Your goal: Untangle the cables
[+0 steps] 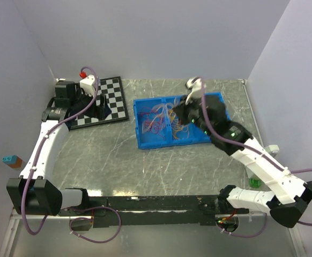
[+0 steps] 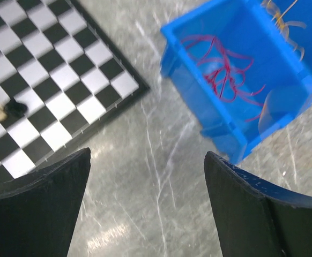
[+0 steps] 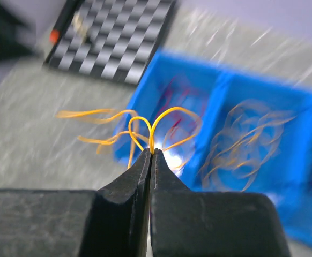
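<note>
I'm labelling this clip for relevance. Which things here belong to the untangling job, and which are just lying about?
Job: yellow-orange cable, pinched in the right gripper; red cables; blue tray holding them.
Lying about: chessboard; chess pieces on it; small blue-and-brown block at the left edge; green object beside the right arm.

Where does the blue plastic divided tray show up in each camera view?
Top external: blue plastic divided tray, middle of the picture, slightly right.
Left wrist: upper right, one corner nearest.
Right wrist: blurred, centre to right, behind the yellow-orange cable pinched by the right gripper.
Shared landmark: the black-and-white chequered board, left of the tray in all three.
</note>
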Motion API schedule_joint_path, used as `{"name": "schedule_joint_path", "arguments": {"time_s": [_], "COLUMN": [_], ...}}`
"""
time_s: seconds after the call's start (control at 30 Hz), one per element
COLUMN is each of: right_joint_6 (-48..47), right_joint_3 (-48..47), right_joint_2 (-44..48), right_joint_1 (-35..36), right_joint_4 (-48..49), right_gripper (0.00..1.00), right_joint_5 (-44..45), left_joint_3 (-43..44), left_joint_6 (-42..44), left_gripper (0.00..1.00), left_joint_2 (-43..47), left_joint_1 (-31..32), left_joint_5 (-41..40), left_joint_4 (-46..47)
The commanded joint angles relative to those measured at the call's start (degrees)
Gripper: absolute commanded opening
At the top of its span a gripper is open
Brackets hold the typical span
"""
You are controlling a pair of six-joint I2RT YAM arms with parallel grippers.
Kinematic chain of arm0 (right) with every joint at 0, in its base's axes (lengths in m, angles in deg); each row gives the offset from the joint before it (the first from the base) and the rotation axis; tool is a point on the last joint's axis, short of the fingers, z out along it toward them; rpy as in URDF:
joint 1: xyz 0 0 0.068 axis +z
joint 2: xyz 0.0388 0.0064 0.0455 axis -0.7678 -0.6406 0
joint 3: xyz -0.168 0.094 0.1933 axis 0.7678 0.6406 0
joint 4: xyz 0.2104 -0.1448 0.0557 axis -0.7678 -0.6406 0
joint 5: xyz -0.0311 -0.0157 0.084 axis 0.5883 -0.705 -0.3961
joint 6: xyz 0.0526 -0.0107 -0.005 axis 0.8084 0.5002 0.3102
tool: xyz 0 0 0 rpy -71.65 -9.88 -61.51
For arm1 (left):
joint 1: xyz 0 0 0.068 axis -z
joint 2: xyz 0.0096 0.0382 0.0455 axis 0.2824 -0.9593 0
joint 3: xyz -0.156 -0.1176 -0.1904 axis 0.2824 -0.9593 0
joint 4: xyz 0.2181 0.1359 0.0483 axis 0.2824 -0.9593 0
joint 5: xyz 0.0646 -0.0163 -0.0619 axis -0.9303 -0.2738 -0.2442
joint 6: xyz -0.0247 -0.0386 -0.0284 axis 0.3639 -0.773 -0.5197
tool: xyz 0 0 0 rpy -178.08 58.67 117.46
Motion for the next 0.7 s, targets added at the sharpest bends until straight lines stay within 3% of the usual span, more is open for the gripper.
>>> {"name": "schedule_joint_path", "arguments": {"time_s": [0.0,0.23,0.67], "right_joint_6": [-7.3,-9.5,-7.2], "right_joint_3": [-8.6,-17.7,-13.2], "right_joint_2": [-3.9,-10.4,-20.3], "right_joint_1": [-4.5,-10.2,-14.1], "right_joint_4": [-2.3,-1.2,2.5], "right_gripper": [0.00,0.00,0.00], "right_joint_5": [-0.7,-2.2,4.3], "left_joint_3": [-3.5,-8.0,-14.2], "left_joint_6": [0.6,1.8,1.2], "left_gripper": [0.90,0.90,0.95], "left_joint_2": [2.0,4.7,6.4], "left_joint_1": [-0.2,-0.2,-0.3], "left_joint_5": [-1.4,-2.6,-3.3], "left_joint_4": [2.6,3.6,6.4]}}
